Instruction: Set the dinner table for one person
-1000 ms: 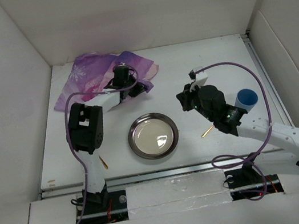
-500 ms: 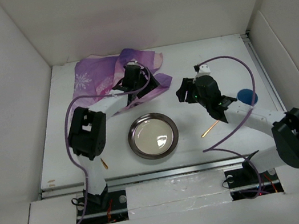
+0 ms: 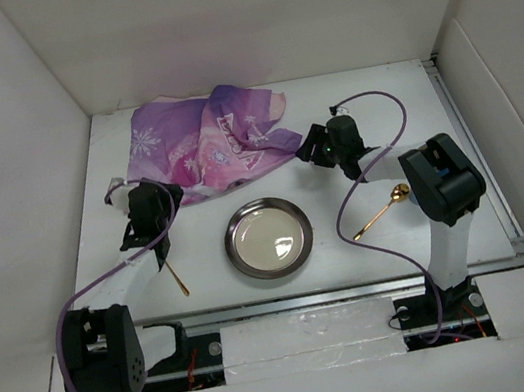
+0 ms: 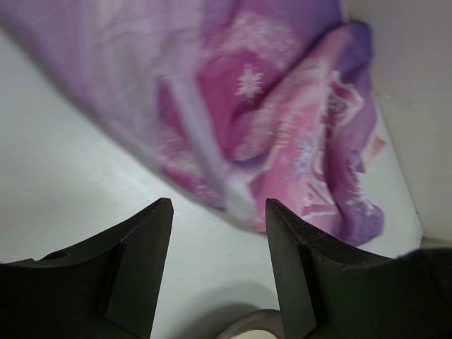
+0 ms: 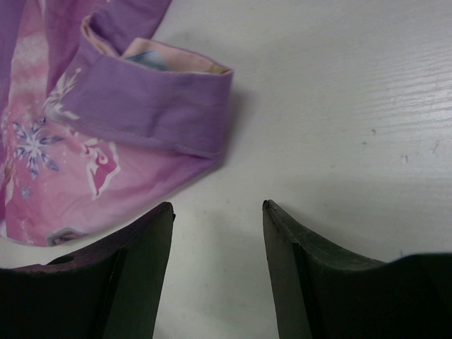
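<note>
**Left hand (image 3: 150,212) and right hand (image 3: 313,149) both wide, holding nothing**

The white worktop (image 3: 407,99) fills the floor between the white walls, under both arms. A crumpled purple cloth (image 3: 202,145) lies at its far side. The left hand sits near the cloth's left end and the right hand just beside its folded right corner. A round metal plate (image 3: 268,237) sits mid-worktop. A gold spoon (image 3: 378,211) lies right of the plate, and a thinner gold utensil (image 3: 177,277) lies to its left.

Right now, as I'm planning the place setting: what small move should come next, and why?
Probably ease the open right gripper toward the folded corner of the purple cloth and close on it: it lies crumpled, that corner just ahead to the left.
</note>
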